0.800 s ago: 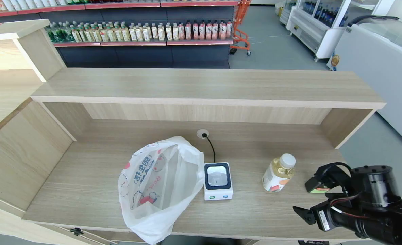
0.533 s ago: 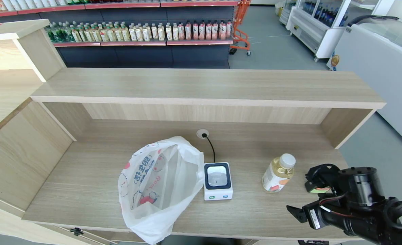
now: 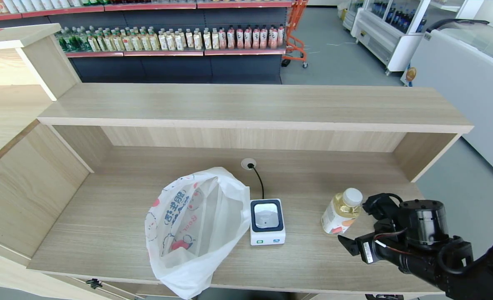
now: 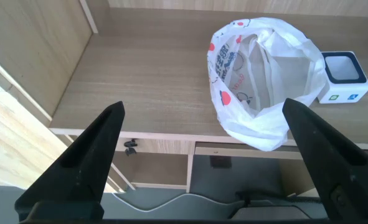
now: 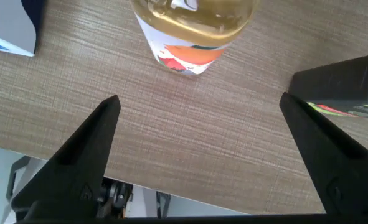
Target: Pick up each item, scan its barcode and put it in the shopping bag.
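While your right tool point(image 5: 199, 102) gapes wide, gripping nothing, the bottle point(image 3: 341, 212) just ahead stands upright on the counter point(image 5: 233, 155), cap up.

- Bare bench point(image 3: 104, 216) lies open between the bag point(image 3: 196, 225) and the left edge.
- The scanner point(image 3: 267, 221) sits just beside the bag, its cable point(image 3: 258, 179) running to the back edge.
- An open strip separates scanner and bottle point(image 3: 341, 211).
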### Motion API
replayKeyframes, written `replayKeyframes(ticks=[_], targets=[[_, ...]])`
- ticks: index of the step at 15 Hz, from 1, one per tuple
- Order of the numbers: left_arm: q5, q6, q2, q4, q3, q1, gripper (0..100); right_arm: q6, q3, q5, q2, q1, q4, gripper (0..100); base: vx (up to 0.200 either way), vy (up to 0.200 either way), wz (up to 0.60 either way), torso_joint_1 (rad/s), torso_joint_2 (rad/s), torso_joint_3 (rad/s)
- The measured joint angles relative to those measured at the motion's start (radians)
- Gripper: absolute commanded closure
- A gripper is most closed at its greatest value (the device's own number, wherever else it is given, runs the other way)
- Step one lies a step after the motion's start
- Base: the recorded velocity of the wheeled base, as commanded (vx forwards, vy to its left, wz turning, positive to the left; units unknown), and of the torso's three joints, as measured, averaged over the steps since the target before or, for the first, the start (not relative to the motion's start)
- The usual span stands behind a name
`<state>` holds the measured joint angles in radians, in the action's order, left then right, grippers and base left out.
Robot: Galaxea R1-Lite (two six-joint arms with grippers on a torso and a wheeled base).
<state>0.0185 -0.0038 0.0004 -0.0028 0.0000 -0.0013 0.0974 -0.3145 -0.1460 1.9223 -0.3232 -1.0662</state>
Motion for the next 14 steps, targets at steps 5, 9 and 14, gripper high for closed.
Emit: replayKeyframes(ticks=[5, 9, 14], targets=[[0.000, 0.000, 0.000, 0.000, 0.000, 0.000, 0, 0.002, -0.063, 0.000, 0.086, -0.004, -0.089, 0, 0.000, 0.000, 0.00, 0.000, 0.00, 0.000], [0.000, 0.000, 0.000, 0.000, 0.000, 0.000, 0, 0.009, -0.079, 0.003, 0.153, -0.039, -0.192, 0, 0.000, 0.000, 0.00, 0.000, 0.00, 0.000], [0.000, 0.000, 0.000, 0.000, 0.000, 0.000, 0, 0.017, -0.129, 0.002, 0.206, -0.044, -0.208, 0, 0.000, 0.000, 0.00, 0.000, 0.00, 0.000]])
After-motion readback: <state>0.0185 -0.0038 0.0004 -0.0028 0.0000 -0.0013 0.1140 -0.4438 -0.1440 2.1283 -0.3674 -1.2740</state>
